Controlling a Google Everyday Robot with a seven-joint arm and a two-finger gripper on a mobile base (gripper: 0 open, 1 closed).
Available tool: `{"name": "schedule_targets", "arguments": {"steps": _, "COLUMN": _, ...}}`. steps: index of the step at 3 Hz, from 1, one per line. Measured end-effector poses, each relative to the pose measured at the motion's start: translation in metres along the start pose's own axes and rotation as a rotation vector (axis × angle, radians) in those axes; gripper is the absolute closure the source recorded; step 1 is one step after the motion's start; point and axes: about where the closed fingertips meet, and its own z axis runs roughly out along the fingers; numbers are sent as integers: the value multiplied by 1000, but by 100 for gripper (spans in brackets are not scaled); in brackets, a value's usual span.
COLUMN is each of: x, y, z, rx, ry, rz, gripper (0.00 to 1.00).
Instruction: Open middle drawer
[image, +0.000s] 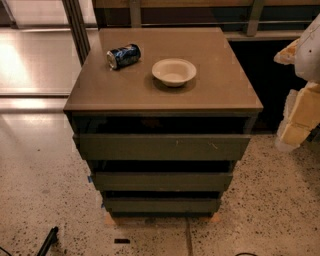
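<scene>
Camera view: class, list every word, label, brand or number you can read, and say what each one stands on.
No text can be read.
Can, lying on the cabinet top: pale marks on a blue label, too blurred to read.
Bowl: no text.
Middle drawer: plain front, no text.
End effector, at the right edge beside the cabinet: no text.

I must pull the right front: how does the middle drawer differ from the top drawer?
The top drawer looks wider than the middle drawer. The top drawer's front has small pale scratches near its right end; the middle drawer's is plain. The top drawer sits just under the tabletop, the middle drawer below it. Both are dark olive-grey handleless slabs. The gripper is at the right edge, away from both.
</scene>
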Motion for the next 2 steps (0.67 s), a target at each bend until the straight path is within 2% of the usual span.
{"name": "schedule_targets", "arguments": {"steps": 1, "x": 0, "y": 0, "z": 0, "rx": 0, "ry": 0, "rz": 0, "gripper": 0}}
{"name": "schedule_targets", "arguments": {"steps": 2, "x": 1, "y": 0, "z": 0, "rx": 22, "ry": -31, "rz": 20, "gripper": 0}}
